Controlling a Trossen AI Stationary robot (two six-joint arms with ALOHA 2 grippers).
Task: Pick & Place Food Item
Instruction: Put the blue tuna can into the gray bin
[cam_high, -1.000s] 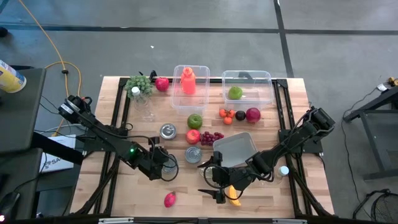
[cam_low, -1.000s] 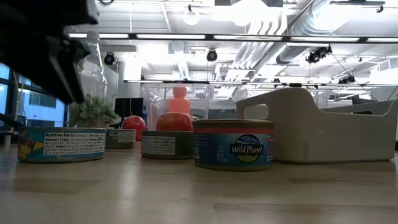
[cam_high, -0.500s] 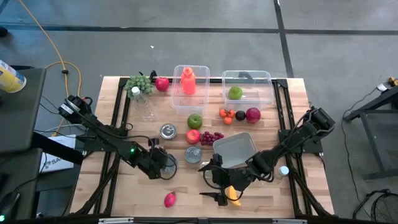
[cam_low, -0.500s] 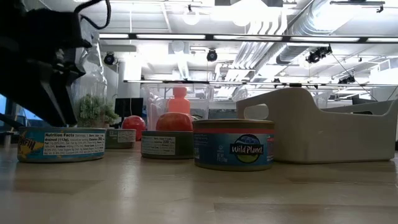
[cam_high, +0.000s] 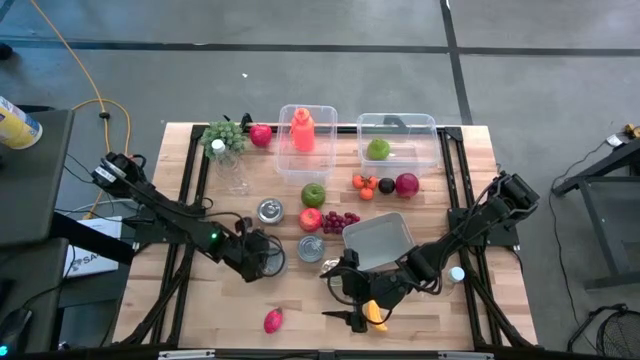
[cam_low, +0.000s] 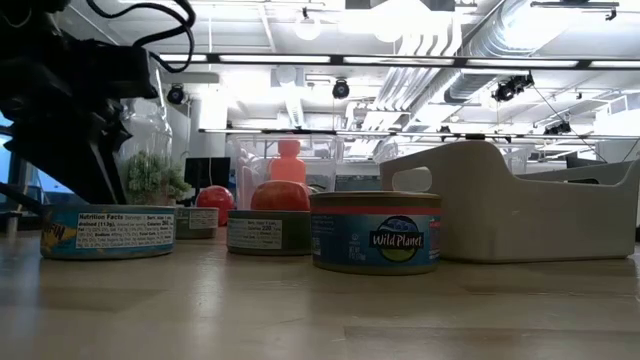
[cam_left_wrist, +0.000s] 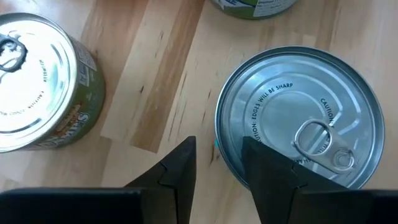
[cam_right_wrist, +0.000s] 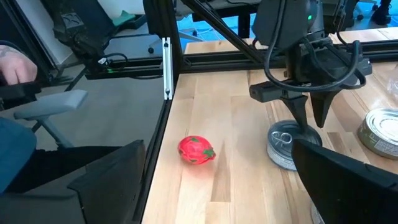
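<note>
High view: flat tin (cam_high: 272, 262) at table's 7 o'clock, half hidden under left gripper (cam_high: 262, 258). Low view: four tins counted. Left wrist view: fingers (cam_left_wrist: 268, 171) narrowly parted astride tin's rim. Right wrist view: right gripper (cam_high: 358, 305) spread wide, fingers cropped.

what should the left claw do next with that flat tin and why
Probably close a little more, then lift. The left claw straddles the rim of the flat tin, one finger on the lid side and one outside the wall, and the tin appears to rest on the table. The right claw waits open near the table's front edge.
</note>
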